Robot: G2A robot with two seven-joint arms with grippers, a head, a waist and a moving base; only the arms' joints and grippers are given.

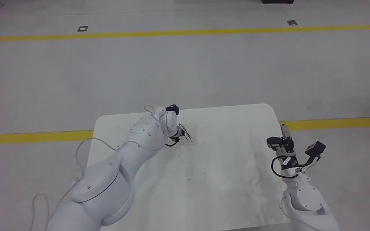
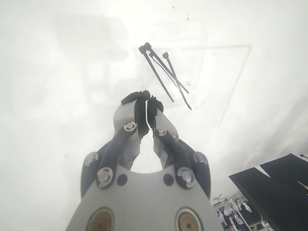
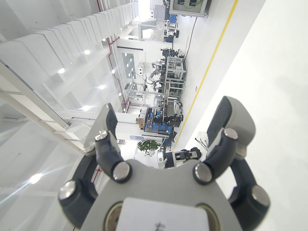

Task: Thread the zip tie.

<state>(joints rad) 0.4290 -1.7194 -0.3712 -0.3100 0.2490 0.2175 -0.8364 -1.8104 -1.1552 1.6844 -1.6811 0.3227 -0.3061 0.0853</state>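
Left end effector (image 2: 147, 98) pinched; slim black zip ties (image 2: 176, 80) crossed.

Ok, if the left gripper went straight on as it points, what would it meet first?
Likely the zip ties, at their heads, on the clear tray; depth is unclear, perhaps the tray first.

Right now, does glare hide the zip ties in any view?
Left wrist view: strong glare washes out the table, but the black zip ties stand out on the clear tray. Top view: even light, ties tiny. Right wrist view: ceiling lamps flare.
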